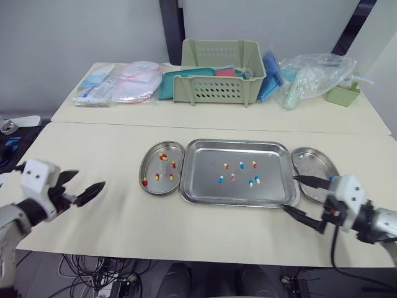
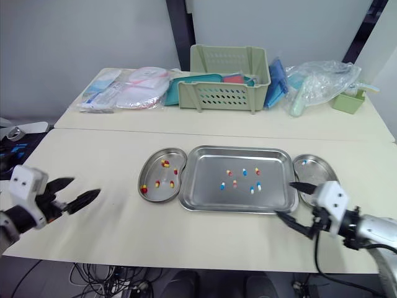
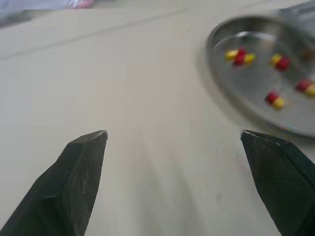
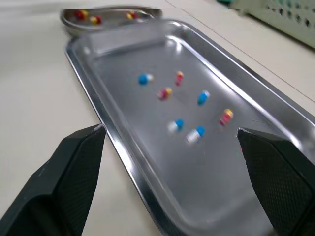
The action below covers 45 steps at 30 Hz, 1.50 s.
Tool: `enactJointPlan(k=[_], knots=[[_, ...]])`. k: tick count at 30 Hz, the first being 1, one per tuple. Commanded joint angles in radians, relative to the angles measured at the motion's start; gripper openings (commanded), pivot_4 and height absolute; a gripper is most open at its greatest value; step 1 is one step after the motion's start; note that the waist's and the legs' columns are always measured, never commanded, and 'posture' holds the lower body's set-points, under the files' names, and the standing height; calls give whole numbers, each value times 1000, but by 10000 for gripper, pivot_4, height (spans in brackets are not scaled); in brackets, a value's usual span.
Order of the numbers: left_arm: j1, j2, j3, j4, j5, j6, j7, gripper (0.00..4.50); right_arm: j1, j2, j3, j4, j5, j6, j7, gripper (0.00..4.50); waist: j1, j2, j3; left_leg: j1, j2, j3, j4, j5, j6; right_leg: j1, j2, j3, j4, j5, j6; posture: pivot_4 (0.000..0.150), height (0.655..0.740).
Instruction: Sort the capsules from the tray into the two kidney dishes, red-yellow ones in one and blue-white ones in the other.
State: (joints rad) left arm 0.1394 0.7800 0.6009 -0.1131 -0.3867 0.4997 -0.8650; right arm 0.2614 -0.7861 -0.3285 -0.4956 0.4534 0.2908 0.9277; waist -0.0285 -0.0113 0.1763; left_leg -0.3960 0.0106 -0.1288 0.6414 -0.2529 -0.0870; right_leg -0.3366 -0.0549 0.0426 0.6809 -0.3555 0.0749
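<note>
Capsules, small two-tone gelatin type [image 1: 233, 177]: seven loose on the floor of the rectangular stainless steel tray [image 1: 205, 152], three red-yellow and four blue-white, scattered about its middle and well apart from one another except for two blue-white ones close side by side.

Sorted stock: several red-yellow capsules in the steel kidney dish [image 1: 149, 167] touching the tray's left side. At least one blue-white capsule lies in the steel kidney dish [image 1: 316, 166] on the tray's right.

Handling, as judged: very light, smooth and rounded, so likely to roll or skid on polished metal. The shell is thin and may dent or split under a hard squeeze. Best taken across the short middle, fingertips straddling the band where the two colours meet, with light pressure.

Left gripper [image 1: 90, 179]: fingers spread wide, holding nothing, over the bare cream table [image 1: 111, 143], well to the left of the red-yellow dish.

Right gripper [image 1: 289, 192]: fingers spread wide, holding nothing, at the tray's near right corner, just beside the blue-white dish.

Risk, as judged: a fingertip nudging one capsule may send it sliding away.
</note>
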Motion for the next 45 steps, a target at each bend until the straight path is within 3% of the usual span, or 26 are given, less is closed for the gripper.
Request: enactJointPlan(k=[1, 7, 12, 17, 23, 33, 39, 45], knots=[[63, 7, 60, 31, 6, -104, -30, 44827, 75, -40, -153, 80, -8, -61, 70, 45000, 1, 0, 0, 0, 0, 0, 0, 0, 0, 0, 0, 0, 0, 0, 0, 1500, 7400], [184, -19, 73, 179, 11, -270, -103, 44827, 157, -138, -327, 358, -54, -149, 190, 45000, -3, 0, 0, 3, 1, 4, -2, 0, 0, 0, 0, 3, 0, 0, 0, 1500, 7400], [255, -36, 52, 206, 13, -346, -125, 44827, 104, -229, -339, 572, -94, -212, 242, 45000, -12, -1, 0, 7, 1, 7, -6, 0, 0, 1, 0, 6, 0, 0, 0, 1500, 7400], [270, -48, 49, 184, -2, -342, -103, 44827, 79, -248, -322, 658, -119, -253, 269, 45000, -11, -1, 0, 8, 2, 7, -6, 0, 0, 2, 0, 6, -1, 0, 0, 1500, 7400], [321, -70, 28, 40, -72, -312, -150, 44827, 62, -248, -310, 708, -138, -277, 273, 45000, -9, -1, 0, 8, 2, 7, -6, 0, 0, 2, 0, 6, -1, 0, 0, 1500, 7400], [261, -122, -254, -269, -124, -294, -188, 44827, 112, -224, -332, 691, -146, -286, 273, 45000, -4, 1, -1, 8, 1, 9, -6, 0, 0, 3, 0, 8, -1, 0, 0, 1500, 7400], [146, -188, -417, -293, -94, -308, -146, 44827, 174, -202, -357, 636, -136, -276, 269, 45000, -5, 2, -2, 9, 1, 10, -7, 0, 0, 3, 0, 9, -1, 0, 0, 1500, 7400], [98, -222, -479, -234, -67, -378, -157, 44827, 268, -178, -378, 507, -128, -261, 295, 45000, -5, 2, -2, 13, 1, 13, -8, 0, 0, 4, 0, 13, -1, 0, 0, 1500, 7400]])
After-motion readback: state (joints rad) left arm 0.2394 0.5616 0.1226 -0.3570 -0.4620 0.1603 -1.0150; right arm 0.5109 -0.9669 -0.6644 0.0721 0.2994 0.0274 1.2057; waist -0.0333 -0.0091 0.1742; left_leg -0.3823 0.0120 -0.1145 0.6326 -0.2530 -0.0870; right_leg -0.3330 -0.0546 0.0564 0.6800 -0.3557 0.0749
